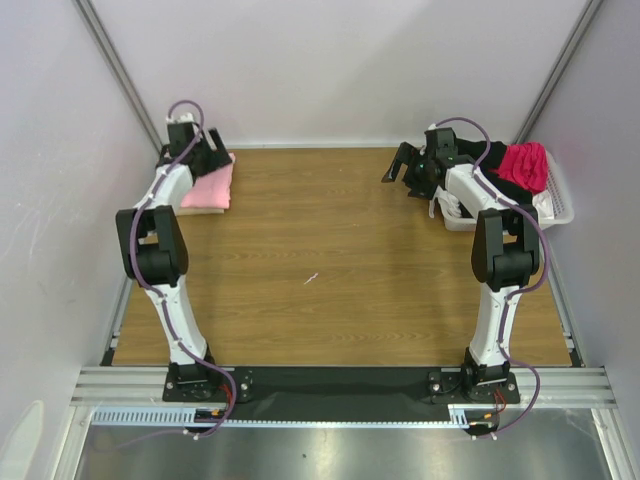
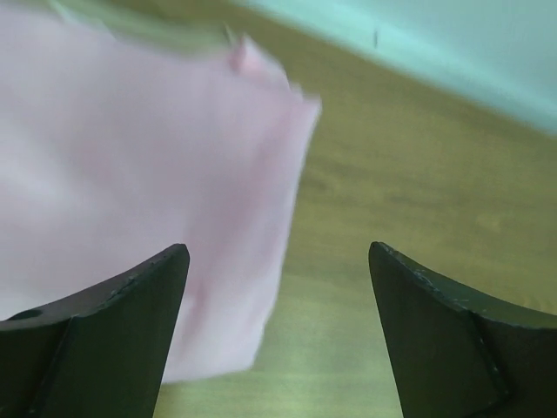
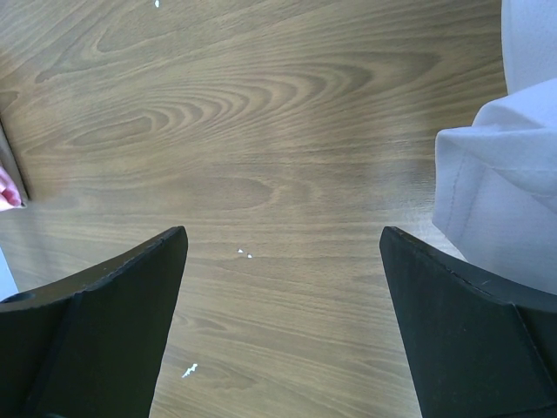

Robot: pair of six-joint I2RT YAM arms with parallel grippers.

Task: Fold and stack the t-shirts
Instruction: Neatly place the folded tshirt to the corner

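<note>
A folded light pink t-shirt (image 1: 210, 187) lies at the far left of the table, and fills the left half of the left wrist view (image 2: 130, 165). My left gripper (image 1: 205, 158) hovers over its far end, open (image 2: 278, 261), with only the shirt's corner and bare wood under the gap. My right gripper (image 1: 398, 165) hangs open over bare wood (image 3: 283, 244) left of the basket. A magenta t-shirt (image 1: 525, 165) and a black one (image 1: 490, 155) lie in the basket. White cloth (image 3: 505, 174) shows at the right edge of the right wrist view.
The white plastic basket (image 1: 560, 208) stands at the far right against the wall. White walls close in the table's back and sides. Small white specks (image 1: 311, 278) lie on the wooden table (image 1: 330, 300).
</note>
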